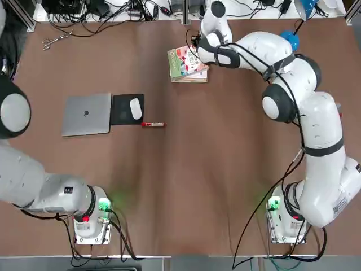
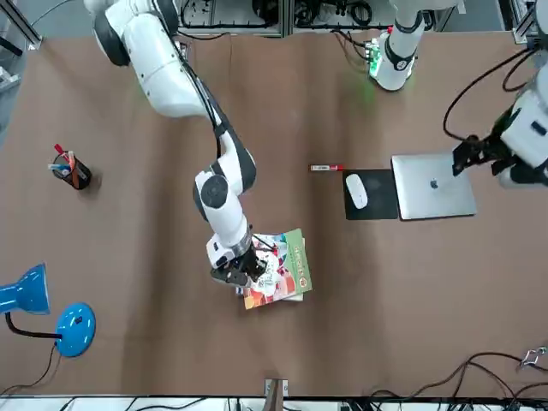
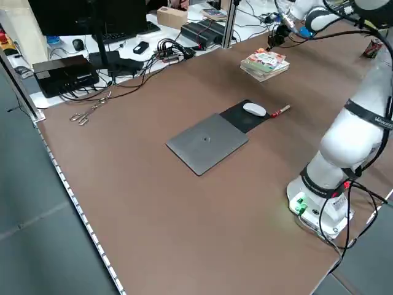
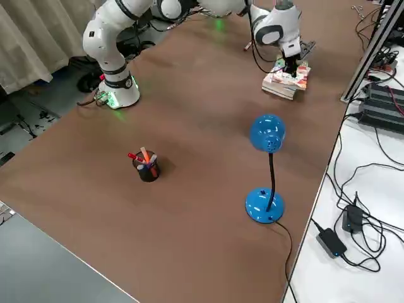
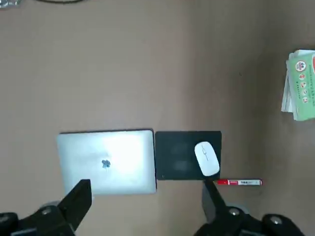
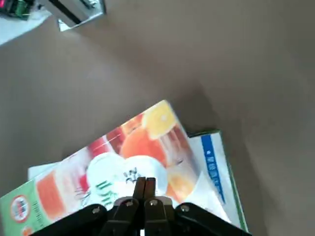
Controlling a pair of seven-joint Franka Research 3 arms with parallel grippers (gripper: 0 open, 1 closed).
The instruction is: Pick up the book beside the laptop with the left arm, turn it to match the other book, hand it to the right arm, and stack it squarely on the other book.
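**Green-bordered paperback, pictorial cover, atop a second book**

Markings: the book [image 6: 140, 145] has round red-and-white badges on its green border and green and dark characters on a pale cartoon figure, none legible. The other book [image 6: 219, 169], white, carries white characters on a blue band along one edge, likewise unreadable. The laptop [image 5: 108, 167], silver-grey, bears a small dark apple-shaped logo. Red-and-white marker [image 5: 241, 182]: printed label, too small to read.

Orientation: green border toward the robot's left; cover artwork up. The book lies askew on the other book, edges out of line, a white strip with the blue band exposed. Long axis: cannot be told with certainty.

Location: far side of the table, beyond the laptop and to its right, as the robot faces.

Right gripper [image 6: 145, 184]: fingers closed together over the cover; contact cannot be told.

Left gripper [image 5: 146, 191]: fingers wide apart, nothing between them, above the table near the laptop.

Adjacent to laptop: black mouse pad [image 5: 176, 162], one, with white mouse [image 5: 206, 158] upon it.
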